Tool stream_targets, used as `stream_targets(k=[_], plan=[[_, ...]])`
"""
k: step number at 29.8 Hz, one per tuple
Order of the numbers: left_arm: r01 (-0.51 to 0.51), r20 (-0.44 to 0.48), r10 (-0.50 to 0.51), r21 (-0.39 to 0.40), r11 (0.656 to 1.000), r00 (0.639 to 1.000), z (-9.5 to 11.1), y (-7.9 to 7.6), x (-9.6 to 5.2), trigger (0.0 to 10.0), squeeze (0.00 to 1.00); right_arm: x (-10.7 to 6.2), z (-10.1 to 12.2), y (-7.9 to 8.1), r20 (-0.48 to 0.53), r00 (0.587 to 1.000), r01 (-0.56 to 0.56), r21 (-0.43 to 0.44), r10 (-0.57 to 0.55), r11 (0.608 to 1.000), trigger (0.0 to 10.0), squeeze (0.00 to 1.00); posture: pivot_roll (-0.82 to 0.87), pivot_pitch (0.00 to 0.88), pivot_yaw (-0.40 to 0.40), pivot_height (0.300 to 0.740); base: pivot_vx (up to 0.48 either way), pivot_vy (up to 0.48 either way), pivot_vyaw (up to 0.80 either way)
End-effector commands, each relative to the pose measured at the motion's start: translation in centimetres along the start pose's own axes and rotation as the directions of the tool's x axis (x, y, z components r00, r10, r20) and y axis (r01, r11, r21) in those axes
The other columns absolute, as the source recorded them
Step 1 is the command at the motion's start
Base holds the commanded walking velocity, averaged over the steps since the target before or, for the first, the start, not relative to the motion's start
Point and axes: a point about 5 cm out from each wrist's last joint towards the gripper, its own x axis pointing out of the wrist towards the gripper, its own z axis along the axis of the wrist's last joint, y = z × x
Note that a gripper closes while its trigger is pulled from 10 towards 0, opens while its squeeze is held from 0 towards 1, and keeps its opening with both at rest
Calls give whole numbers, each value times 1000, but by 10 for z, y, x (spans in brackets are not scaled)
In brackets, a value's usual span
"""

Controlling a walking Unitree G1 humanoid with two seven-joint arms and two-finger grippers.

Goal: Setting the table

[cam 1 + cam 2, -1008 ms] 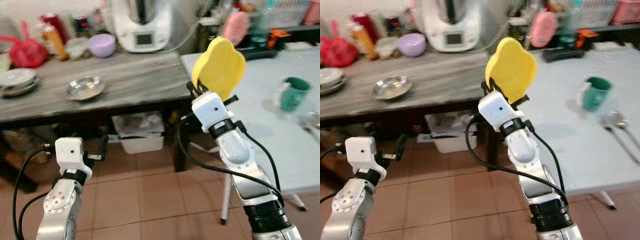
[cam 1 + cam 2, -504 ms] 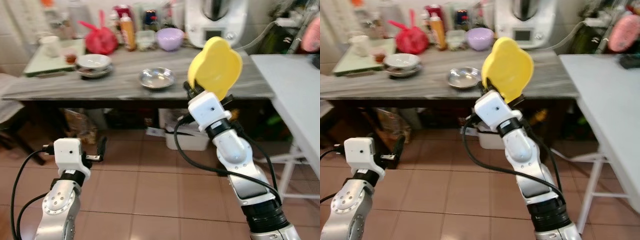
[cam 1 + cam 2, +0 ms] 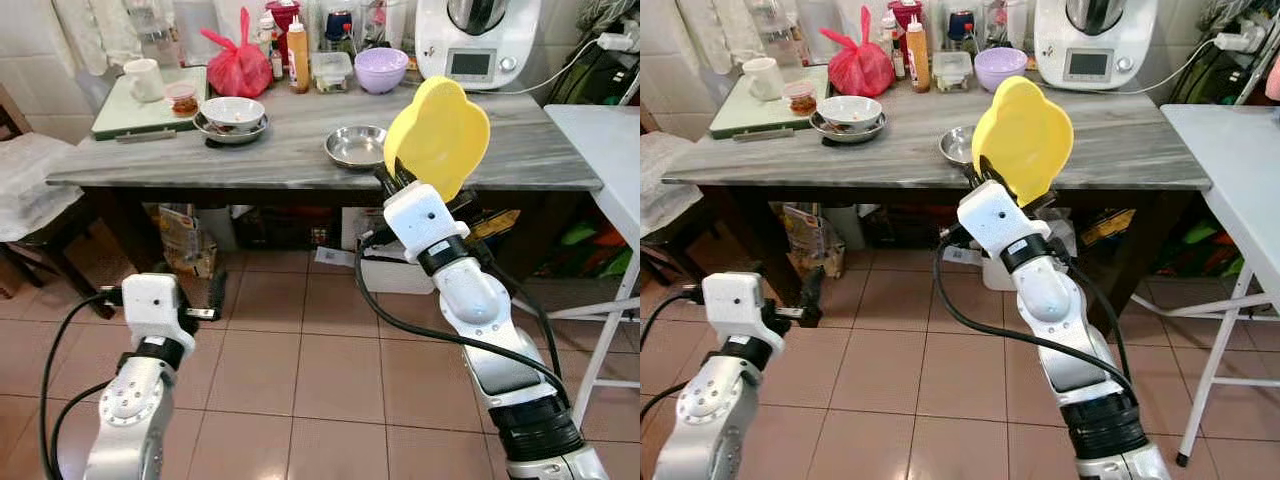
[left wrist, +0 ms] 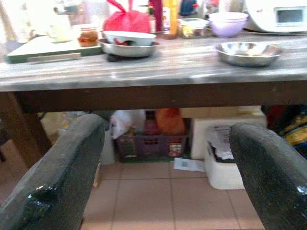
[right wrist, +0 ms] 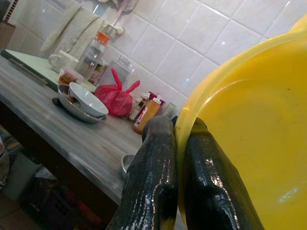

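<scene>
Left gripper (image 3: 213, 296) at about counter height in front of the counter, fingers spread wide, nothing between them. Right gripper (image 3: 392, 184) raised in front of the counter (image 3: 290, 155), its two fingers pinched on the rim of one yellow plate (image 3: 437, 136), which stands upright, edge-on in the grip (lobed outline, up in the air, touching no surface).

Under the counter: one white box (image 3: 395, 272), a purple crate (image 4: 146, 145) and some bags. One white table (image 3: 612, 135) at the right, only its corner and legs in view.

On the counter, near edge to back: one empty steel bowl (image 3: 356, 146) just beside the plate; one white bowl (image 3: 232, 111) sitting in a steel dish (image 3: 230, 130); one green cutting board (image 3: 150, 103) at the left with one white mug (image 3: 144, 79) and one small jar (image 3: 183, 96) on it. Back row: one red plastic bag (image 3: 239, 67), one orange-capped bottle (image 3: 298, 60), one clear lidded tub (image 3: 331, 71), one purple bowl (image 3: 381, 69), one white kitchen machine (image 3: 476, 43) at the right.
</scene>
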Motion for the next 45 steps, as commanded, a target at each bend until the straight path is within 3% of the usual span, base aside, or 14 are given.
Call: stream_targets(k=[1, 9, 45], plan=[[12, 20, -12, -1, 1000, 1000, 4, 0, 0, 10000, 0, 3, 3, -6, 10, 1000, 25, 4, -25, 1000, 10000, 0, -100, 34, 64, 740, 0, 0, 0], [48, 41, -48, -8, 999, 998, 6, -4, 1, 10000, 0, 3, 3, -6, 15, 1000, 22, 2, -22, 1000, 10000, 0, -106, 35, 64, 740, 159, 0, 0], [99, 40, -98, -24, 995, 994, 4, -15, 1, 10000, 0, 3, 2, -6, 11, 1000, 21, 3, -21, 1000, 10000, 0, -113, 36, 69, 740, 423, 0, 0]])
